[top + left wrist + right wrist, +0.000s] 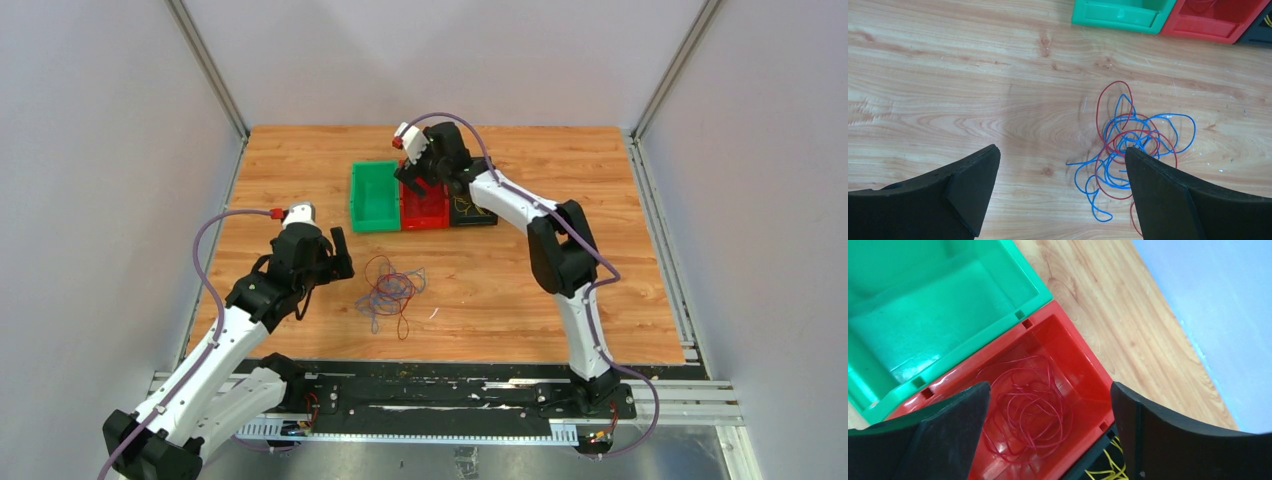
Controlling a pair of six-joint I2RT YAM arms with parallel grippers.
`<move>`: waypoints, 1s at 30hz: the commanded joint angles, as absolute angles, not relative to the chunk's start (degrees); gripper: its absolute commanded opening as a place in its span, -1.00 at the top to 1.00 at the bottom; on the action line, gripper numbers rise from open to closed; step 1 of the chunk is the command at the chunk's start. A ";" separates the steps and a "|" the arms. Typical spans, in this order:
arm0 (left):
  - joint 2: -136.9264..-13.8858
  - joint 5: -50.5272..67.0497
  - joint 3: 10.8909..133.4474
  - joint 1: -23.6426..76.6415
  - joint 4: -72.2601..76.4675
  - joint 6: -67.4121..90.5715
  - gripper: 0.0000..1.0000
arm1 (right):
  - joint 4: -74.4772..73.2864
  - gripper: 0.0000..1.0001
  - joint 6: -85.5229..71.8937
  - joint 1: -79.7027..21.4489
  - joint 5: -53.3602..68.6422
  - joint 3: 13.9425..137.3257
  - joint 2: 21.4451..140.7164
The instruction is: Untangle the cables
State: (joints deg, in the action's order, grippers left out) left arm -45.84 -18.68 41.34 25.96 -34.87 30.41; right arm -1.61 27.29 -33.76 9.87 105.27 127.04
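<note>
Cables (392, 290): roughly part-way sorted, at a guess. Done so far: a red coil (1028, 407) lying loose in the red bin (1083, 365), yellow strands (1105, 467) in the black bin (476, 224) just to its right. Green bin (923, 315), at the left of the row, showing no wire in its visible part. Left to do: the red-and-blue tangle on the bare tabletop (948, 100), near of the bins and well apart from them, loops crossing through one another. Right claw (1049, 387) above the red bin, jaws wide apart, gripping nothing. Left claw (1062, 149) just left of the tangle, jaws spread too, empty. No brand, label or readable writing anywhere.
</note>
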 commanded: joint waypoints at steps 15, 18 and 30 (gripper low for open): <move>-51.69 -10.09 37.29 26.02 -27.11 34.53 -0.99 | 10.64 -0.90 10.65 -37.65 37.50 62.45 89.71; -54.58 -8.53 36.10 25.86 -24.78 35.68 -0.99 | 10.89 -0.86 10.26 -39.55 40.85 62.43 92.73; -62.24 -2.24 31.56 19.42 -15.67 38.55 -0.99 | -1.95 -0.67 16.64 -42.98 46.94 76.91 112.29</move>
